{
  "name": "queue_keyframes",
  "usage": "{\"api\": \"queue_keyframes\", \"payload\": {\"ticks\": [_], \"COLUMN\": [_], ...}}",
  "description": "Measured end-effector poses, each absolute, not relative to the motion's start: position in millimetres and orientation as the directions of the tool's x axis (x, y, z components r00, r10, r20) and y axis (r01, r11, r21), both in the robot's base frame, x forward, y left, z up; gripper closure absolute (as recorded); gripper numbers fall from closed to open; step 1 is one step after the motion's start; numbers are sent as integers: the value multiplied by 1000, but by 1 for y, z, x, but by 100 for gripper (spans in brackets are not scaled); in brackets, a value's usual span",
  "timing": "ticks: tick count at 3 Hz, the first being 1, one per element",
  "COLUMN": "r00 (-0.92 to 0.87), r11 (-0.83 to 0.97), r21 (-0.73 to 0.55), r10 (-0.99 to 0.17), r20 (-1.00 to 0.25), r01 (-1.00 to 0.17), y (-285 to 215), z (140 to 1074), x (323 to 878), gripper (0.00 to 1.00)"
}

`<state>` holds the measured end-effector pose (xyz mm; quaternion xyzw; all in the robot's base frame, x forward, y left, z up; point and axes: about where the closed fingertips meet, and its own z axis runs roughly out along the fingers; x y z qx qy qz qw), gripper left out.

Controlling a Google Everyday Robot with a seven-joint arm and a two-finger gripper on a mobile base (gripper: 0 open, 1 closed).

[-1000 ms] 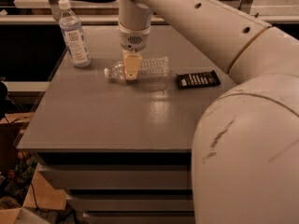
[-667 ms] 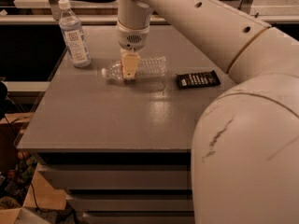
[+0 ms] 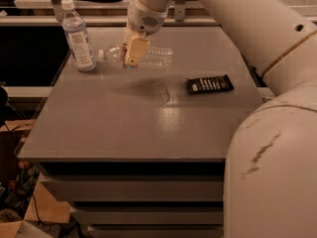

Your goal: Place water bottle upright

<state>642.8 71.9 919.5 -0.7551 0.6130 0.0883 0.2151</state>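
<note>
The water bottle (image 3: 157, 57) is small, clear and ribbed. It lies sideways with its white cap pointing left. My gripper (image 3: 134, 52) comes down from above and is shut on the bottle near its neck end, with one tan finger (image 3: 135, 48) across its front. The bottle hangs a little above the grey table (image 3: 143, 123), and its shadow falls on the tabletop below it.
A taller smooth bottle with a large pale label (image 3: 79, 36) stands upright at the table's back left, close to the held bottle's cap. A black flat packet (image 3: 210, 84) lies to the right. My arm fills the right side of the view.
The bottle lay on the table under the gripper before. Now the gripper has lifted it off the surface, still sideways, and a shadow shows beneath it.
</note>
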Motion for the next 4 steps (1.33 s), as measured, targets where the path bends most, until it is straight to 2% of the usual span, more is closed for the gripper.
{"api": "queue_keyframes", "payload": {"ticks": [1,2,4], "r00": [269,265,153], "r11": [-141,-116,-61], "r21": [-255,-245,-142], "r10": [-764,-589,-269], "r20": [-586,-764,-951], "r01": [-957,-963,-988], "y": [82,96,121], "z": [957,981,995], "x": [639,631,608], "gripper": [100,100,100]}}
